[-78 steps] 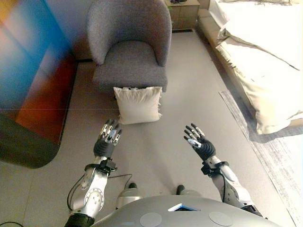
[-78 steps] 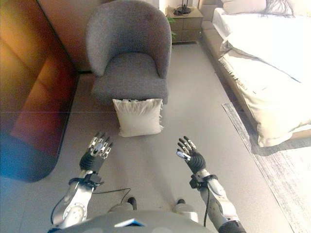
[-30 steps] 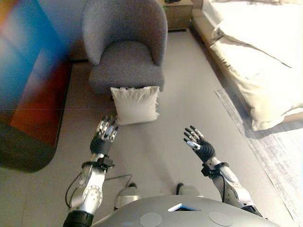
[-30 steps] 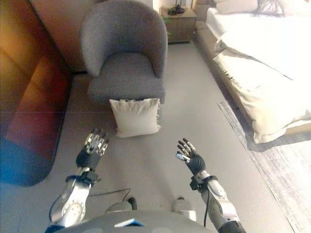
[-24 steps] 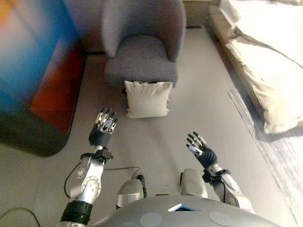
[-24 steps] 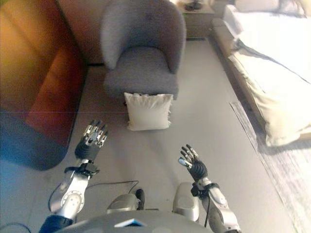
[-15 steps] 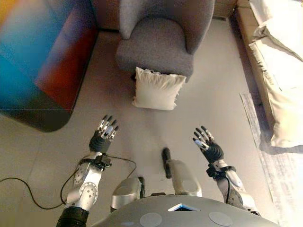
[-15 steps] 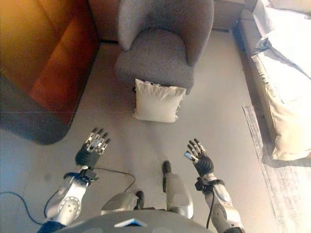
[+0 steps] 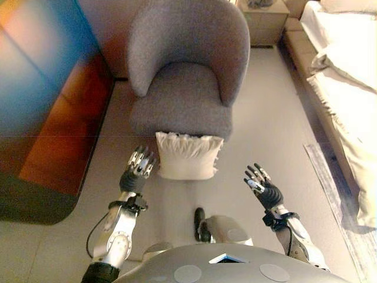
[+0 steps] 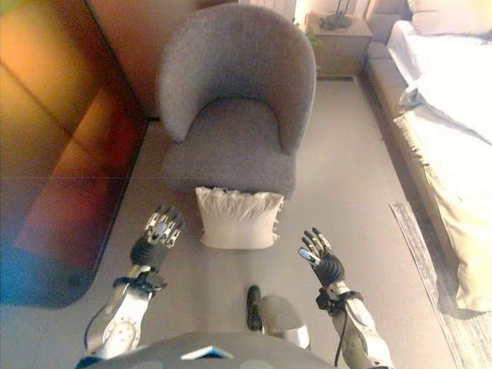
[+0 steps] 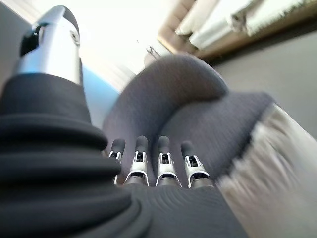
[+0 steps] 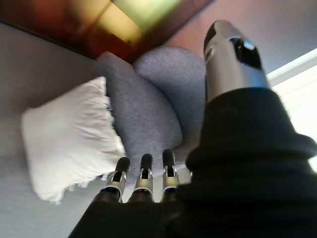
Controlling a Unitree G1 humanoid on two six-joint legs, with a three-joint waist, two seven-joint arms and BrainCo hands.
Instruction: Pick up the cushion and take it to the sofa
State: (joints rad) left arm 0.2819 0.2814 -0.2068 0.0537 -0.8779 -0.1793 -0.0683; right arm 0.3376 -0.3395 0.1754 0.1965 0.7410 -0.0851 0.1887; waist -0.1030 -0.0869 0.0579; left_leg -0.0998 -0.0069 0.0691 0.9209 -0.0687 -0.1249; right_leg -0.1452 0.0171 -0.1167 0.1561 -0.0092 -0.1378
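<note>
White cushion (image 9: 187,156) against grey armchair (image 9: 187,76), open left hand (image 9: 139,168) beside.

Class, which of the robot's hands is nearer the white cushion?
Left. The left hand is just beside the cushion, at its left edge; the right hand is off its right side, farther from it.

Left hand (image 9: 139,169), right hand (image 9: 263,187), both open-fingered, empty.

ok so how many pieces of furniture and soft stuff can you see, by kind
armchair: 1
cushion: 1
nightstand: 1
bed: 1
rug: 1
total: 5
</note>
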